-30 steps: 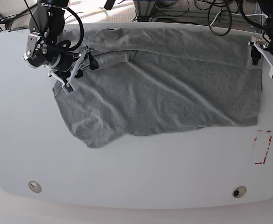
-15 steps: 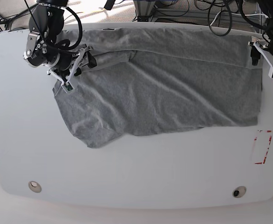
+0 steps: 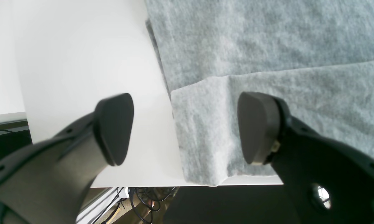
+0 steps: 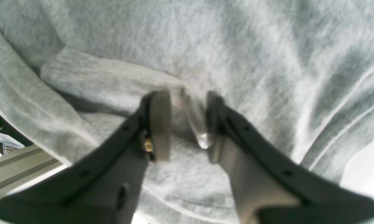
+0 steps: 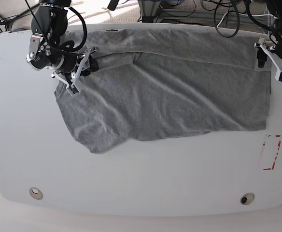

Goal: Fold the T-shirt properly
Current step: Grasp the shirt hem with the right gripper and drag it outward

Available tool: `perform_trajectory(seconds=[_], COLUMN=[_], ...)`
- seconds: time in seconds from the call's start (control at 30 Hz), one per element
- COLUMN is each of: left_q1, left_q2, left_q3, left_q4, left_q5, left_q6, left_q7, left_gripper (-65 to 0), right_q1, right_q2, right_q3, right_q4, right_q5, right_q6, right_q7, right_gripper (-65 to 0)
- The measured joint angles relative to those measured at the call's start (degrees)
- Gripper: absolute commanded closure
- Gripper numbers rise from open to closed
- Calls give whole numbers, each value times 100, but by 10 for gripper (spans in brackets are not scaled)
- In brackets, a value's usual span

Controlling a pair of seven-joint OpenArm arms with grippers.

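1. Your T-shirt (image 5: 165, 92) lies spread across the far half of the white bench (image 5: 141, 179), wrinkled, with its far edge folded over on itself along the back.
2. Your right gripper (image 4: 184, 127) sits at the shirt's end on the base view's left. Its jaws stand narrow, with a raised ridge of grey cloth between the fingers (image 4: 159, 124). The wrist view is blurred, so you cannot tell whether the cloth is actually pinched.
3. Your left gripper (image 3: 185, 129) hovers at the opposite end, over the folded corner of the shirt beside the bench's far edge. Its jaws are spread wide and hold nothing: one pad is over bare bench, the other over cloth.
4. A red-outlined rectangle mark (image 5: 271, 152) sits on the bench near the shirt's near corner on the base view's right.
5. Two round fittings (image 5: 35, 193) sit near the bench's front edge.
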Motion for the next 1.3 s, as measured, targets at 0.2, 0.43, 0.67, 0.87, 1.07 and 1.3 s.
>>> perform_trajectory(seconds=[0.2,0.43,0.67,0.87,1.07,1.3], left_q1=[0,0,0,0,2,2], left_q2=[0,0,0,0,2,0], left_q3=[0,0,0,0,0,0], left_q4=[0,0,0,0,0,0], left_q5=[0,0,2,223,323,326], left_q6=[-2,0,0,-2,-2,-2], left_q7=[0,0,0,-2,-2,-2], left_gripper=[-485,-485,-485,-485,-485,-485], right_q1=[0,0,192,345,767,1375], right_q2=[0,2,4,7,4,0], right_q3=[-2,-2,0,0,0,0], right_q4=[0,44,472,503,501,197], right_q5=[0,2,22,0,17,7], right_q6=[0,2,0,2,2,7], right_q7=[0,-4,-39,-48,-35,-46], right_gripper=[0,0,0,0,0,0])
